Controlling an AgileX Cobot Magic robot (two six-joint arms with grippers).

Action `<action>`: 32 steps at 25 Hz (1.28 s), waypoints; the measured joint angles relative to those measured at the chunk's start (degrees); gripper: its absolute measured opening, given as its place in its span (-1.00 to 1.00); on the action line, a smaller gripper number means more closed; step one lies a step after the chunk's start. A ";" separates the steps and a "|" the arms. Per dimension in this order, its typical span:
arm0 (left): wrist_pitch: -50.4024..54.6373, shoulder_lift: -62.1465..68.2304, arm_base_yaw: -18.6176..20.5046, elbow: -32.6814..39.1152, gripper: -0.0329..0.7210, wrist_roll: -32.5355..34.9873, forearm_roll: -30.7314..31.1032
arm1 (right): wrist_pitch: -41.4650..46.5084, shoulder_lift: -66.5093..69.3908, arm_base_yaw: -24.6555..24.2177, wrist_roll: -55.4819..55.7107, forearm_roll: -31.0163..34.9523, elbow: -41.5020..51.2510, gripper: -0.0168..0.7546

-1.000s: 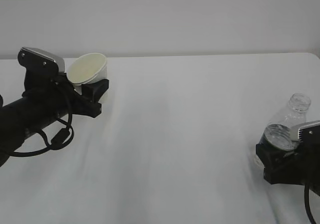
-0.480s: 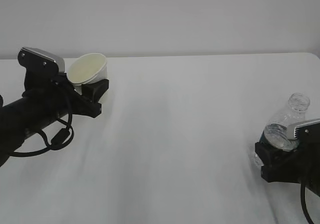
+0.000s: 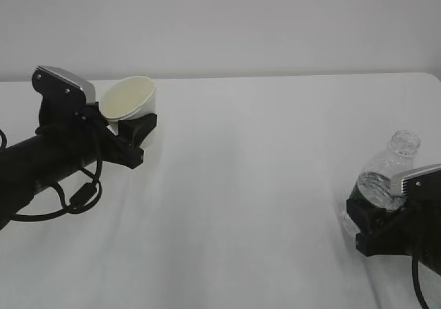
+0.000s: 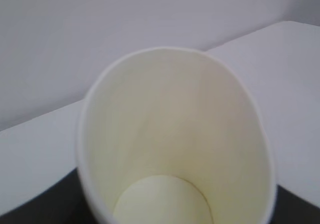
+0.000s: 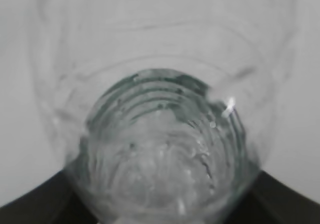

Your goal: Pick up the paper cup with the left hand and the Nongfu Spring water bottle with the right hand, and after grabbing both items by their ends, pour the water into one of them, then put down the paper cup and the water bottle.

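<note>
The white paper cup (image 3: 131,98) is tilted at the far left, its cream inside facing the camera. My left gripper (image 3: 135,128) is shut on its lower end. In the left wrist view the paper cup (image 4: 175,134) fills the frame, with dark fingers (image 4: 35,209) at the bottom corners. At the right edge the uncapped Nongfu Spring water bottle (image 3: 387,171) leans slightly, clear water (image 3: 375,188) in its lower half. My right gripper (image 3: 368,225) clasps its base. In the right wrist view the bottle (image 5: 160,149) sits between black fingers (image 5: 30,209).
The white table (image 3: 262,185) stretches between the two arms, with a pale wall behind it. The table's right edge leaves the picture well behind the bottle. A loop of black cable (image 3: 79,195) hangs under the left arm.
The left arm has moved slightly right with the cup. The right gripper has shifted a little left and its jaws have narrowed on the bottle, which now stands straighter.
</note>
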 joint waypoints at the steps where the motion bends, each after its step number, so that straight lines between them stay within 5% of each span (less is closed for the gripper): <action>1: 0.00 0.00 0.00 0.00 0.23 0.00 1.14 | 0.00 0.00 0.00 0.12 -0.78 0.00 0.24; 19: -0.03 0.00 0.00 0.00 0.23 -11.85 21.93 | 2.38 -7.71 0.00 1.96 -4.50 0.61 0.24; 32: -1.74 0.00 0.00 0.00 0.23 -19.57 36.68 | 14.54 -14.23 0.00 4.85 -11.14 -2.52 0.24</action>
